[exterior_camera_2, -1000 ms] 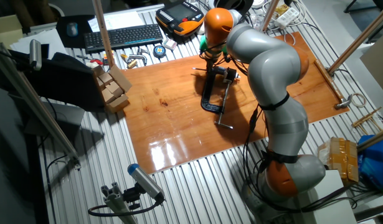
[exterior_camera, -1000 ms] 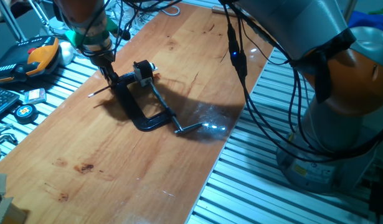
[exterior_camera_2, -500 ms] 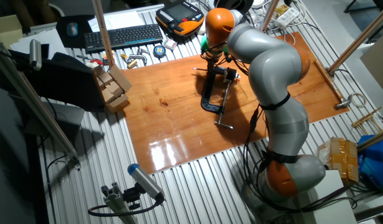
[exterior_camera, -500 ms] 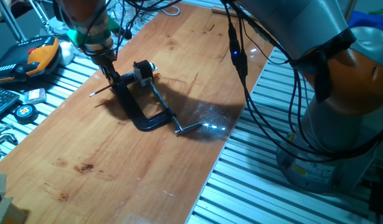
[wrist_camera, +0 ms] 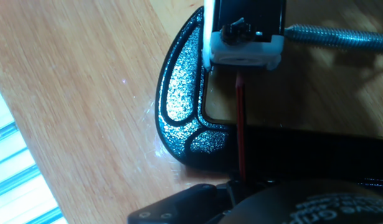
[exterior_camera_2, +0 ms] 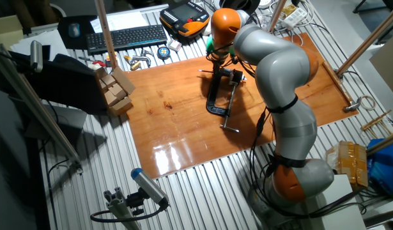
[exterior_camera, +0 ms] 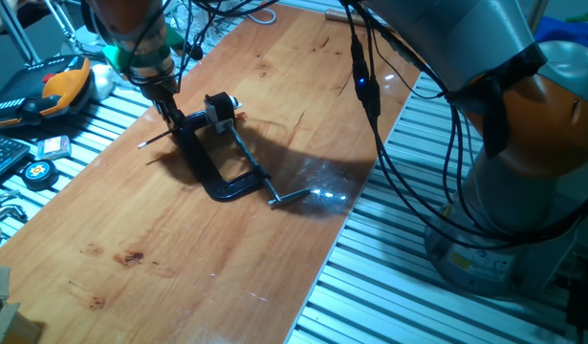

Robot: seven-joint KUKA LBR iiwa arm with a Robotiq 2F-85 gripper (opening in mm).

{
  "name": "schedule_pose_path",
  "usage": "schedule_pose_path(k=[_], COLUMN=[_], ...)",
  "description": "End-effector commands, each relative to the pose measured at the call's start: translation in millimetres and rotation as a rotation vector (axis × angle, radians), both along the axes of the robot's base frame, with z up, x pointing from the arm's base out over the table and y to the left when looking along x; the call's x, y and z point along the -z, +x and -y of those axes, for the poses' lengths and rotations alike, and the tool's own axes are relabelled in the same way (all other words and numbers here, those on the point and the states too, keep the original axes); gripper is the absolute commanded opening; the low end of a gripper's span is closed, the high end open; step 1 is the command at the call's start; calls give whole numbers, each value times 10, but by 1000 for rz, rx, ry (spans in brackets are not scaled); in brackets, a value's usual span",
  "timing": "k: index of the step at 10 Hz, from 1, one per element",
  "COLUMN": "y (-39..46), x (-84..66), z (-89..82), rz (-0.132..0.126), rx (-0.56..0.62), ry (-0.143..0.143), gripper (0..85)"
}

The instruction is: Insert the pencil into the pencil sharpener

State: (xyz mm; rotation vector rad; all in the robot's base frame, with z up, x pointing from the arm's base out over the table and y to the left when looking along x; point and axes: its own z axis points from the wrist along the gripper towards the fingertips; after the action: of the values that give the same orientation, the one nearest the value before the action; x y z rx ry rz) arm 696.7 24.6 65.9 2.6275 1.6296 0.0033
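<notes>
One line matters: the pencil (wrist_camera: pixel 240 118), pinched in the end effector (wrist_camera: pixel 241 180), points lengthwise straight ahead at the pencil sharpener (wrist_camera: pixel 244 37), tip nearly touching.

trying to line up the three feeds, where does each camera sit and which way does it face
One fixed view: above one end of the wooden board, looking down along it at the black clamp; the hand and the arm's base show.
The other fixed view: high up, looking down on the whole board; the full arm stands over the clamp.
Hand view: on the hand, looking along the red pencil toward the pencil sharpener; only a dark hand part shows at the bottom.
All three share the clamp.
</notes>
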Motion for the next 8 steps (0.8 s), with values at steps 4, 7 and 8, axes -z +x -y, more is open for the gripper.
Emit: schedule_pose_path(k=[4, 7, 8], y=[-6, -19, -20], x=[5, 2, 3], z=[17, 38, 39], rz=[-2, -2, -2], rx=[-1, -3, -3], ry=[3, 4, 4], gripper=[0, 0, 0])
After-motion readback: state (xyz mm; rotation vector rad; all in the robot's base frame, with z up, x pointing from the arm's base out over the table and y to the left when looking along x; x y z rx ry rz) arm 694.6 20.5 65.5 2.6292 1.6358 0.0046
